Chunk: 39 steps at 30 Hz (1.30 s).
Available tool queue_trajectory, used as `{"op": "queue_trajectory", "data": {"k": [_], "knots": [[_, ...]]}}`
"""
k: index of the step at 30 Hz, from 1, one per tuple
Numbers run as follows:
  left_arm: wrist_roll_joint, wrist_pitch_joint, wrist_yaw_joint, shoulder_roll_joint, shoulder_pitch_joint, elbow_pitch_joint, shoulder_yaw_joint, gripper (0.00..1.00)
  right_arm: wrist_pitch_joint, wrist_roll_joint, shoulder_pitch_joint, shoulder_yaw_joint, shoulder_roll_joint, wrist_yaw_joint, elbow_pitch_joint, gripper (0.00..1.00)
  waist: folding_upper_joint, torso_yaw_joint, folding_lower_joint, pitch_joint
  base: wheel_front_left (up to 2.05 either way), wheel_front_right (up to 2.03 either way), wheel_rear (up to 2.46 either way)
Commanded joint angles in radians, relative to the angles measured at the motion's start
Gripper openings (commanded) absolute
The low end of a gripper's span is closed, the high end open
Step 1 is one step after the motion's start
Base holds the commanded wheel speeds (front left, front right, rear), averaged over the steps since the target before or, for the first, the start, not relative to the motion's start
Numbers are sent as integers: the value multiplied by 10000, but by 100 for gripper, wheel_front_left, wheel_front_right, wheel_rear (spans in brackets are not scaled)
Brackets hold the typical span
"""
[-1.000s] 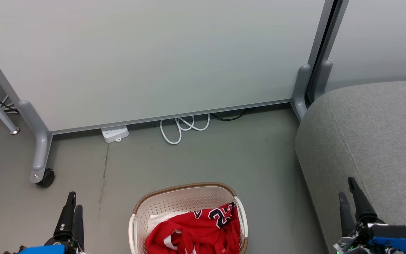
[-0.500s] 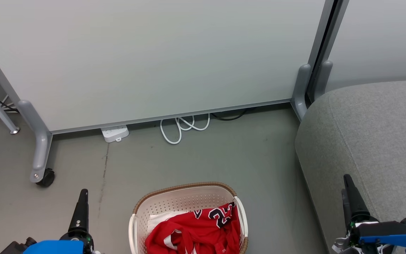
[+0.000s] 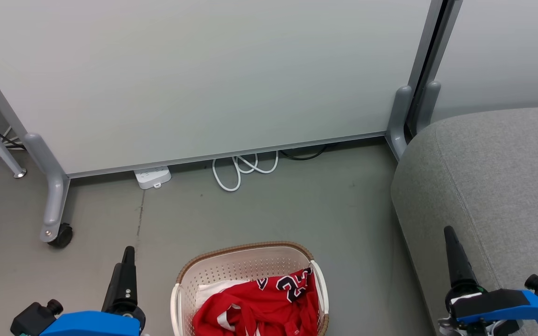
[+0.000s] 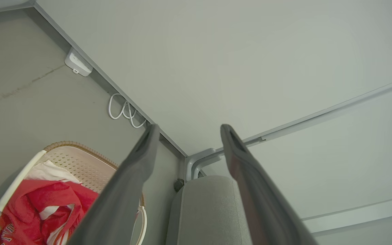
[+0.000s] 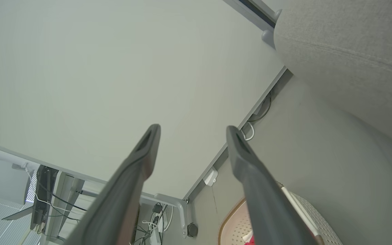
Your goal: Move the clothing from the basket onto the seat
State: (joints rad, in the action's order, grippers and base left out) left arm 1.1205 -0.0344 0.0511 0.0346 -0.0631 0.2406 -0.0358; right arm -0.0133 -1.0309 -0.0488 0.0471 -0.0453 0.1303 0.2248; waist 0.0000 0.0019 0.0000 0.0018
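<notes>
The red clothing (image 3: 259, 305) lies heaped in the basket (image 3: 245, 246) on the floor, just to the right of the left end effector (image 3: 128, 261), whose fingers are spread and empty. The right end effector (image 3: 453, 252), likewise spread, hangs beside the sofa (image 3: 507, 177), farther off. The left arm looks better placed to reach in.

Left claw (image 4: 187, 131) fingers parted; right claw (image 5: 191, 131) fingers parted.
</notes>
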Motion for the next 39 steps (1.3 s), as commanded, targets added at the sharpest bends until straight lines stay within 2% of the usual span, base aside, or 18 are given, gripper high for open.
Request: {"op": "queue_trajectory", "data": {"k": [1,17,39], "knots": [[-333,-93,-59,100,-219,-183,-27,100,-83,334,-33,-52,-41,3,-209,100,0,-1,0,-1,0,0,0],[-2973,-668,-267,123,-135,-284,-435,100,-410,2842,176,-324,-49,4,-529,100,0,16,0,1,0,0,0],[-5617,-1285,-395,144,-116,-225,-755,100,-570,5511,405,-248,-57,4,-843,100,0,27,0,18,0,0,0]]}}
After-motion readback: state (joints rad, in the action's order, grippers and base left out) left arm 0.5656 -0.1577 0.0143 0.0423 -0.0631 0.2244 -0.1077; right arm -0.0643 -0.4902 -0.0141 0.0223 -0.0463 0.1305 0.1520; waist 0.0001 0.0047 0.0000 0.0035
